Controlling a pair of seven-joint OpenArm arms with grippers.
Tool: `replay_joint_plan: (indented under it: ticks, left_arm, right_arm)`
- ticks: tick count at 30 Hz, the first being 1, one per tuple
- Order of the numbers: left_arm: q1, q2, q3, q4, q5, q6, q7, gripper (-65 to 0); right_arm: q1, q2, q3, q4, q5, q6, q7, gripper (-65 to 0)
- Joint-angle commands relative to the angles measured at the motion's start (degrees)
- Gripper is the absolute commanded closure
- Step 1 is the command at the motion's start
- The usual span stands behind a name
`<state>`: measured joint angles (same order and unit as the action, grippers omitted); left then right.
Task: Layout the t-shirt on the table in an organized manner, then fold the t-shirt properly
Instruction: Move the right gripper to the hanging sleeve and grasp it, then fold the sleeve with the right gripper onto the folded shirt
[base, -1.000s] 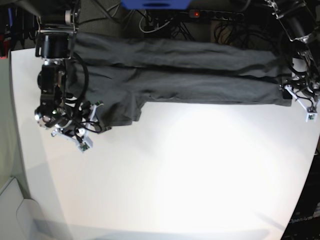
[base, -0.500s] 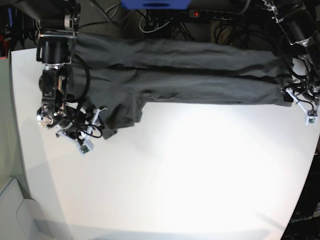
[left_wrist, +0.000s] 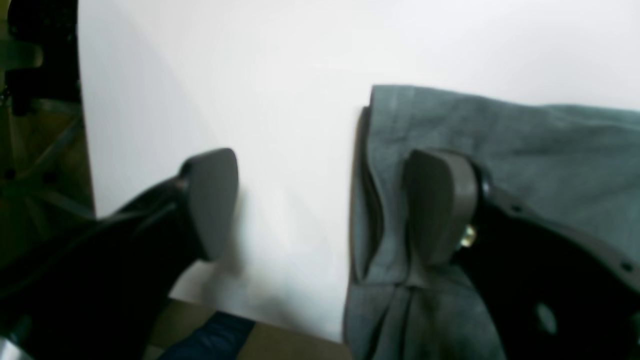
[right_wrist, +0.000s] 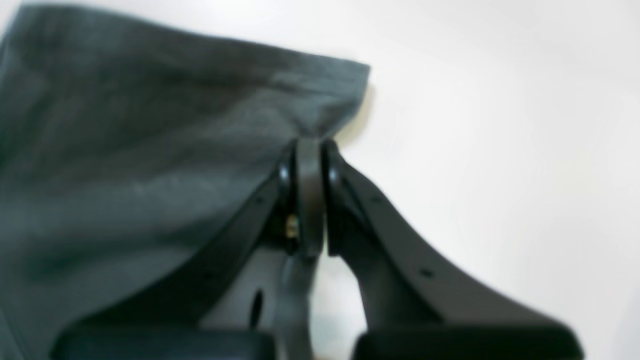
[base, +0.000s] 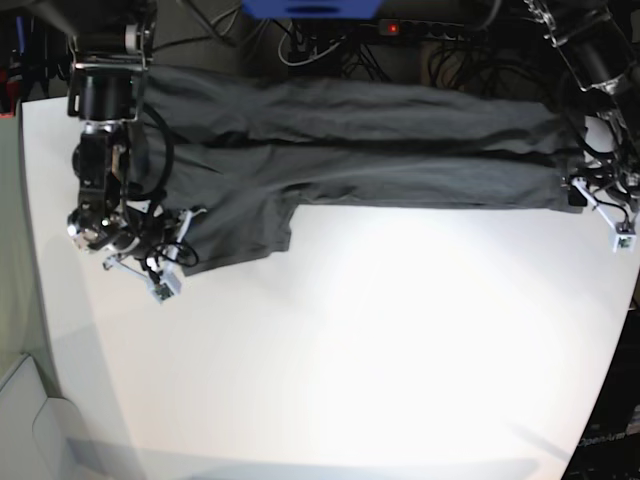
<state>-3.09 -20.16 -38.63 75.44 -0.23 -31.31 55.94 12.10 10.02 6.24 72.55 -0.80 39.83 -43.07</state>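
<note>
The dark grey t-shirt (base: 350, 150) lies long and wrinkled along the far edge of the white table (base: 380, 340). The right gripper (right_wrist: 310, 150) pinches its sleeve corner. The left gripper (left_wrist: 325, 205) stands wide over its end edge. Lots of bare table lies nearer.

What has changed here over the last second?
The right gripper snapped shut on the t-shirt at its sleeve corner, and the sleeve now lies spread wider. The left gripper stayed open at the shirt's other end; the table is unchanged.
</note>
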Motion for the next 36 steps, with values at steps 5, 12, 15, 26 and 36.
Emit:
replay_joint_plan:
  ticks: [5,12,15,26,36]
  left_arm:
    - [-1.3,-1.7,-0.4,1.3,-0.2,0.1,-0.6,-51.1]
    - [-1.3,-1.8,-0.4,1.0,-0.2,0.1,-0.6,-51.1]
    - [-1.3,-1.8,-0.4,1.0,-0.2,0.1,-0.6,-51.1]
    - [-1.3,-1.8,-0.4,1.0,-0.2,0.1,-0.7,-51.2]
    - [-1.3,-1.9,-0.4,0.9,-0.2,0.1,-2.9,-51.2]
  right_arm:
    - [-4.4,0.5,0.1,11.4,0.4,0.2,-2.1,0.0]
    - [-11.7,-1.4,0.2,27.7,0.7,0.2,-7.1,0.0]
    - [-15.4,-1.5,0.2,35.1,0.7,0.2,-9.7,0.0]
    - [-27.6,-2.1,0.3,43.6,0.7,0.2,-11.2,0.0]
    - [-34.9,-2.1,5.1,43.6,0.7,0.2,-7.5,0.0]
